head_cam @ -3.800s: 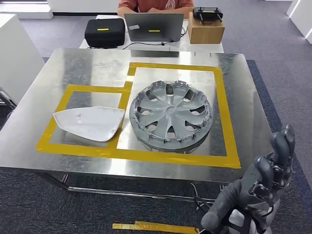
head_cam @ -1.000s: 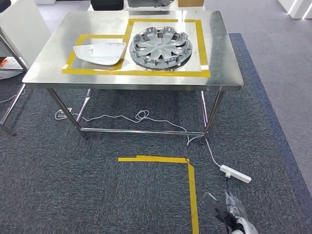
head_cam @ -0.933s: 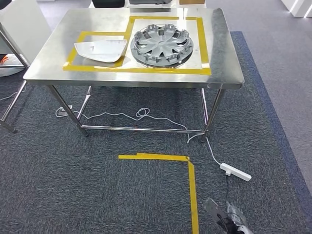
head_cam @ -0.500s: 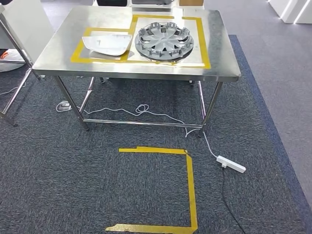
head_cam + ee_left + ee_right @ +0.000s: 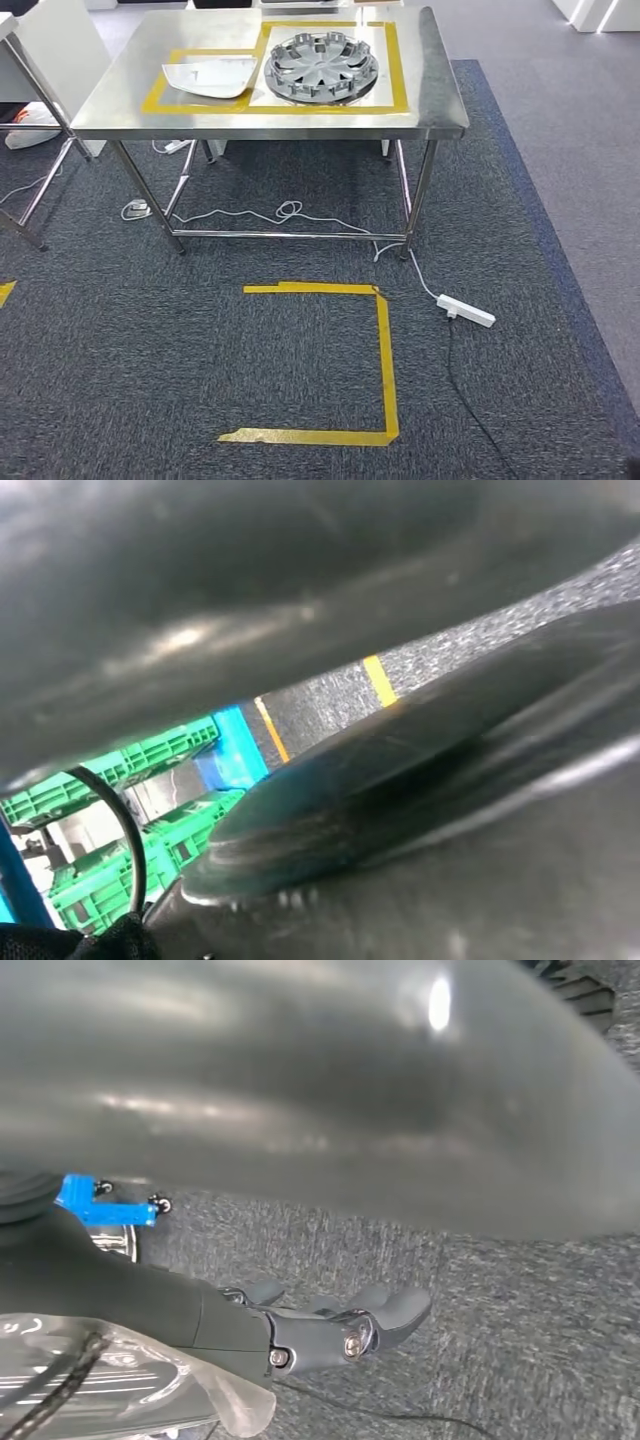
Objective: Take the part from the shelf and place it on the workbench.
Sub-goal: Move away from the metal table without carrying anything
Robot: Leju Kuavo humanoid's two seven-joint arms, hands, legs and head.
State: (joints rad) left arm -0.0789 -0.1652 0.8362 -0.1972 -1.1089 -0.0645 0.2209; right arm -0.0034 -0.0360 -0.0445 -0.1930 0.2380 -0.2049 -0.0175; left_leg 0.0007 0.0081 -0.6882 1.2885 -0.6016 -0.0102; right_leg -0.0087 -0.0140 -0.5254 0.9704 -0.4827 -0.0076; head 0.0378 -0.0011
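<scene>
On the far workbench (image 5: 438,95), the white part (image 5: 210,75) lies left of the hubcap (image 5: 321,67), each inside yellow tape. The right hand (image 5: 332,1325) hangs over carpet, fingers extended, holding nothing. Left hand: cannot tell.

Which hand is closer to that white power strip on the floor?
Probably right. The power strip lies to the robot's right; the right hand hangs over carpet near a black cable. The left wrist view faces green crates.

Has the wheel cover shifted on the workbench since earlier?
No. The wheel cover still lies in the larger yellow tape frame beside the white part; the camera moved.
</scene>
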